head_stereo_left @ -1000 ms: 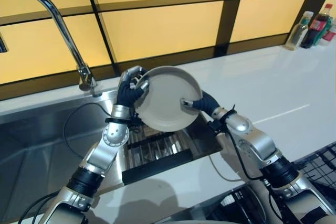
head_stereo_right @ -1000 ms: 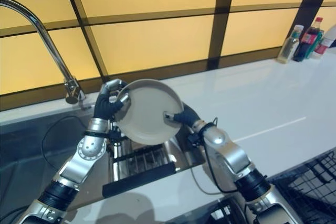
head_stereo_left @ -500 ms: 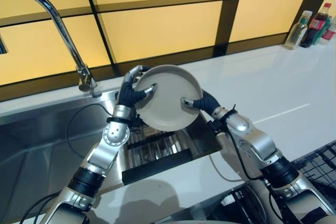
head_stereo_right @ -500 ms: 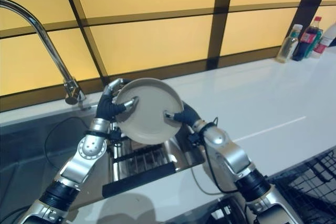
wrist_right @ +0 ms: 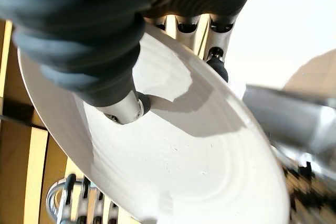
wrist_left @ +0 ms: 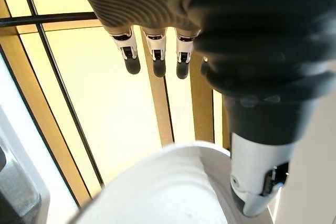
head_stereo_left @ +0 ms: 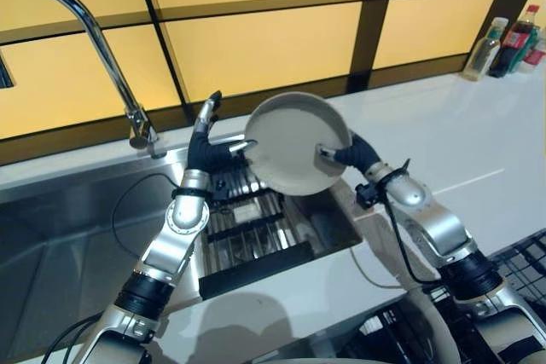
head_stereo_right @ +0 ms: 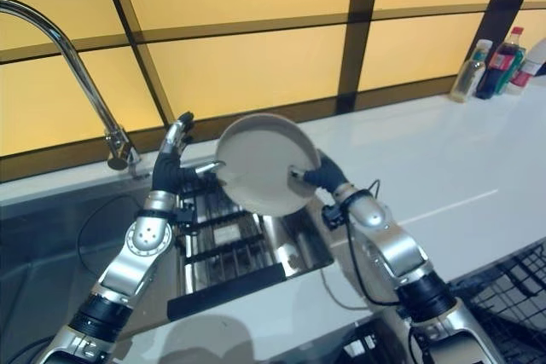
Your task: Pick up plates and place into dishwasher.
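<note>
Holding the plate (head_stereo_left: 297,144) tilted on edge in the air, the right hand (head_stereo_left: 348,156) is pinching its right rim, thumb on the face toward the camera and fingers (wrist_right: 216,65) curled behind it. The plate is hanging above the rack (head_stereo_left: 247,229) of upright prongs inside the steel sink in the white surface (head_stereo_left: 444,142), near the surface's back edge. The left hand (head_stereo_left: 209,147) is standing just left of the plate with its fingers (wrist_left: 155,56) straight and spread, its thumb reaching toward the plate's left rim; whether it is touching cannot be told. A curved tap (head_stereo_left: 81,19) is rising at the sink's back edge, and bottles (head_stereo_left: 512,40) are standing at the surface's far right corner.
</note>
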Robot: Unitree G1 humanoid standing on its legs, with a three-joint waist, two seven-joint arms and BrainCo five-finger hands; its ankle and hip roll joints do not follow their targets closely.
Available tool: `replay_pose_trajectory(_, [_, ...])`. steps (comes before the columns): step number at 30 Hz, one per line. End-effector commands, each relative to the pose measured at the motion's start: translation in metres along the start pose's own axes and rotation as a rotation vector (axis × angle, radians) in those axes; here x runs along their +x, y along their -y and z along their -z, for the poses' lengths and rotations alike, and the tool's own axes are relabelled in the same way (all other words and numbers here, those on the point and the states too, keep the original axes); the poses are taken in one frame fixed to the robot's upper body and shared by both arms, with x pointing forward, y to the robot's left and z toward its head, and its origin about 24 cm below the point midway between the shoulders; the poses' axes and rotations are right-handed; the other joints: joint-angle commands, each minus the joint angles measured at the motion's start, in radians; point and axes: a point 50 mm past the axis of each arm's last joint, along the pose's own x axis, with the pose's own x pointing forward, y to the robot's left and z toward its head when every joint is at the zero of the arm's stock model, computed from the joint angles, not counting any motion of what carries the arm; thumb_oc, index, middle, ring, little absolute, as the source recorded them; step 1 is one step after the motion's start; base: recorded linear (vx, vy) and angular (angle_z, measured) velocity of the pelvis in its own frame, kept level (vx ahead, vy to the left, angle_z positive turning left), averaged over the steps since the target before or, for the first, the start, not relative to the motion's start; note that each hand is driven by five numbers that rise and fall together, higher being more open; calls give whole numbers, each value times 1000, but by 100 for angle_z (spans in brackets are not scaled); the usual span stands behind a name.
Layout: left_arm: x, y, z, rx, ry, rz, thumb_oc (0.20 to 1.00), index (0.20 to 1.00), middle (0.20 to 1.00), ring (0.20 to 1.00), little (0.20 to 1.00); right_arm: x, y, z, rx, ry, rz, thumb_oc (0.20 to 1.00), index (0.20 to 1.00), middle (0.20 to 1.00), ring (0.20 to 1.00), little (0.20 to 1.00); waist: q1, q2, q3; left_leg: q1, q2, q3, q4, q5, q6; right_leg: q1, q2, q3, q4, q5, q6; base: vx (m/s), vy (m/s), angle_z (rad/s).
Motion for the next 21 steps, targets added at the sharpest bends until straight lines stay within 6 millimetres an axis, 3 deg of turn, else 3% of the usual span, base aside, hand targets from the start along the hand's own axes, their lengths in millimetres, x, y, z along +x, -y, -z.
replay_pose_trajectory(1, [13, -13, -11, -12, 60, -43, 1000, 1000, 1000, 1000, 1000, 4, 26, -53, -112, 257, 150, 200, 200, 200, 200, 200, -6, -69, -50, 21, -38, 44, 67, -171, 35, -62, -46, 29, -20, 30, 90, -25, 5, -10])
replay_pose_trajectory(5, [12, -24, -10, -18, 46, -79, 1000, 1000, 1000, 1000, 1000, -11, 60, -59, -202, 284, 390, 200, 200, 200, 200, 200, -31, -63, -47, 26, -34, 63, 55, -170, 37, -77, -42, 46, -23, 41, 95, -25, 6, -13])
replay_pose_trajectory(8, [7, -36, -7, -10, 30, -103, 1000, 1000, 1000, 1000, 1000, -33, 81, -56, -236, 299, 526, 200, 200, 200, 200, 200, -53, -56, -48, 29, -33, 80, 47, -171, 41, -92, -40, 65, -25, 49, 100, -6, -3, -15])
replay_pose_trajectory(14, [-5, -72, 1, 23, -10, -236, 1000, 1000, 1000, 1000, 1000, -84, 112, -30, -281, 237, 731, 200, 200, 200, 200, 200, -101, -47, -51, 36, -32, 120, 40, -175, 50, -120, -35, 102, -25, 63, 109, 15, -26, -15])
replay_pose_trajectory(21, [-20, -107, 10, 88, -63, -335, 1000, 1000, 1000, 1000, 1000, -124, 136, -1, -362, 59, 841, 200, 200, 200, 200, 200, -145, -39, -50, 40, -39, 145, 42, -185, 63, -150, -22, 148, -23, 79, 113, 48, -57, -27])
